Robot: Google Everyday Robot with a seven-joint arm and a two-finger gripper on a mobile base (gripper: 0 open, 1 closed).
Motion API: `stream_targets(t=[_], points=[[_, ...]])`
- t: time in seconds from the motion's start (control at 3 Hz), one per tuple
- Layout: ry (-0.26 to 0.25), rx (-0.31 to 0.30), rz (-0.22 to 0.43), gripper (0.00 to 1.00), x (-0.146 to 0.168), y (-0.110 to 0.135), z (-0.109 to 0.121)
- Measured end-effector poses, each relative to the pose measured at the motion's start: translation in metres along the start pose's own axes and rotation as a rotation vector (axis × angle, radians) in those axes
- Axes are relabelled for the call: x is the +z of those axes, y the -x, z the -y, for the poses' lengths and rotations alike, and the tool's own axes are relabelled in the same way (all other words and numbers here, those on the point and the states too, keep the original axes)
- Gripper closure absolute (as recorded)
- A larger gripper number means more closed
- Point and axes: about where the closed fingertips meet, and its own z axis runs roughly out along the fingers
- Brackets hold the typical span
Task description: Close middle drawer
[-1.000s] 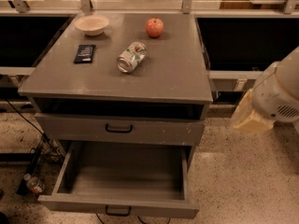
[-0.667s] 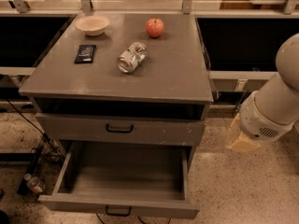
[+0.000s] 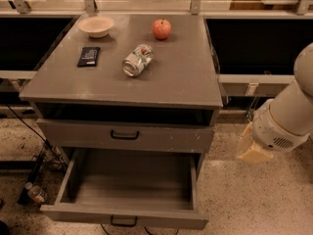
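The wide, deep grey middle drawer (image 3: 128, 192) stands pulled far out beneath a narrower grey drawer front (image 3: 161, 138), and its small black bar handle shows whole just above the picture's lower edge. The gripper (image 3: 254, 149) shows only as a pale cream shape under the white arm (image 3: 293, 111). It hangs to the right, apart from the drawer, and I cannot tell whether it is spread or closed.

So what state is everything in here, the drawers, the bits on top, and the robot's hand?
middle drawer: pulled out, empty inside.
upper drawer: shut.
can: lying on its side on the cabinet top.
apple: whole, sitting on the top.
bowl: upright, looks empty.
gripper: off to the cabinet's right, clear of both drawers.
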Motion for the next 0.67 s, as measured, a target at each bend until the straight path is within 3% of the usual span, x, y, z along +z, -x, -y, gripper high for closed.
stream_targets(t=[0.33,0.67], points=[[0.021,0.033,0.047,1.00,0.015,-0.012,-0.021],[0.081,0.034,0.068,1.00,0.032,-0.026,-0.061]])
